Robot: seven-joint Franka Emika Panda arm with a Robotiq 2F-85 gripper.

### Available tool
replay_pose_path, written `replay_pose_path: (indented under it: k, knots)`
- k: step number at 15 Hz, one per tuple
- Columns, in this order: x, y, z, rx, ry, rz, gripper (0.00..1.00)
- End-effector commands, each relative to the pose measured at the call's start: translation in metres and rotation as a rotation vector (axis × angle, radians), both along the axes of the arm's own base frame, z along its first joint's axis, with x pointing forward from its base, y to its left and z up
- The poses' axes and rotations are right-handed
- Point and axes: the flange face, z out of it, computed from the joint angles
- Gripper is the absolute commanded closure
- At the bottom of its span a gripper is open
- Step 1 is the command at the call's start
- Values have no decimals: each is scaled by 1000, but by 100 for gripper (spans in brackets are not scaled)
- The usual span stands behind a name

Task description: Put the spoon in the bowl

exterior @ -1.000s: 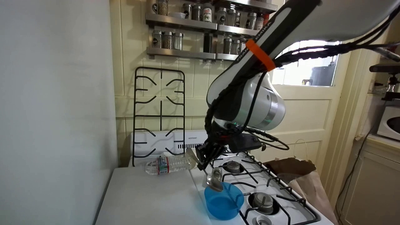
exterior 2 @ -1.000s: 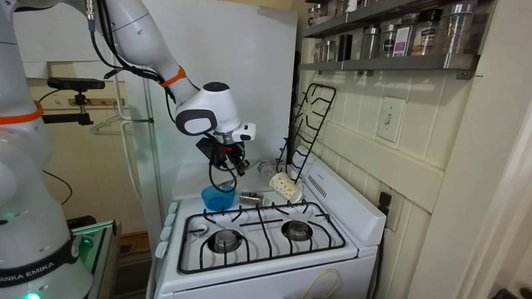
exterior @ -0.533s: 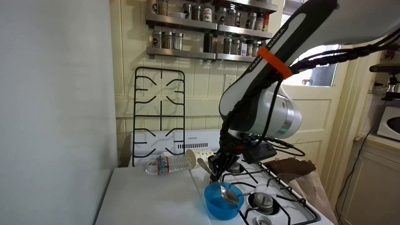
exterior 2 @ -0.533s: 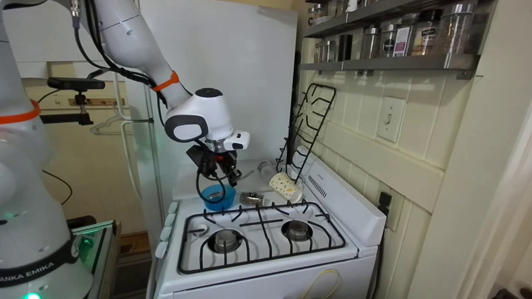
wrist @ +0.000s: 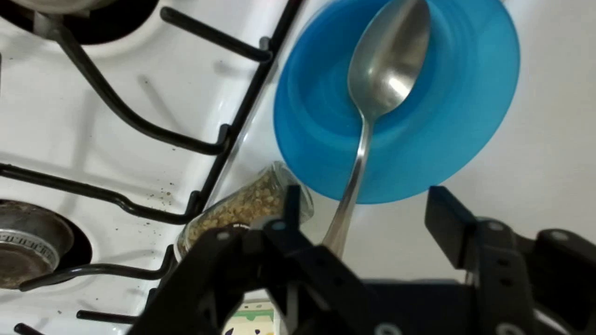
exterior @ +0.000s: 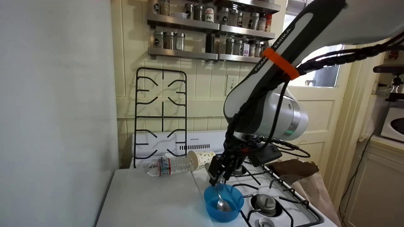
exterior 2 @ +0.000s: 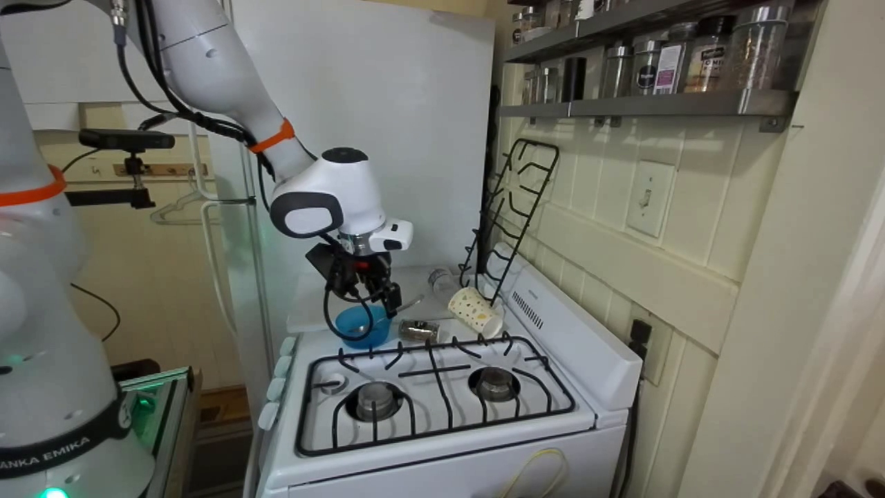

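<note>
The bright blue bowl [wrist: 479,97] stands on the white stove beside the black grate, and both exterior views show it too. Inside it rests the head of the metal spoon [wrist: 389,65], while the handle leans out over the rim. My gripper [wrist: 366,197] is open at the bowl's edge, its fingers [wrist: 449,223] well apart. The spoon's handle runs between them, nearer the left finger, and its end is hidden behind the gripper in the wrist view. In an exterior view the handle [exterior 2: 413,303] sticks out past the gripper's far side.
A glass jar with a grainy filling [wrist: 247,200] lies close to the bowl. Behind are a patterned paper cup [exterior 2: 476,312] and a plastic bottle [exterior: 170,166], both on their sides. The stove grate [exterior 2: 442,387] and an upright grate [exterior: 162,116] are nearby.
My gripper moved over the bowl with the spoon, then opened and let it go. The spoon's head dropped into the bowl, and the bowl shifted slightly.
</note>
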Motion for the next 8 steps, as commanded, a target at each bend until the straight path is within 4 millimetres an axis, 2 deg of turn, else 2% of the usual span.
replay_pose_path:
  k: [1, 2, 7, 8]
  knots:
    - [-7, -8, 23, 13, -74, -23, 1]
    - [-7, -14, 25, 20, -63, -59, 0]
    - [-20, -60, 1, -76, 130, -222, 0]
    - [-20, -65, 0, -70, 176, -236, 0]
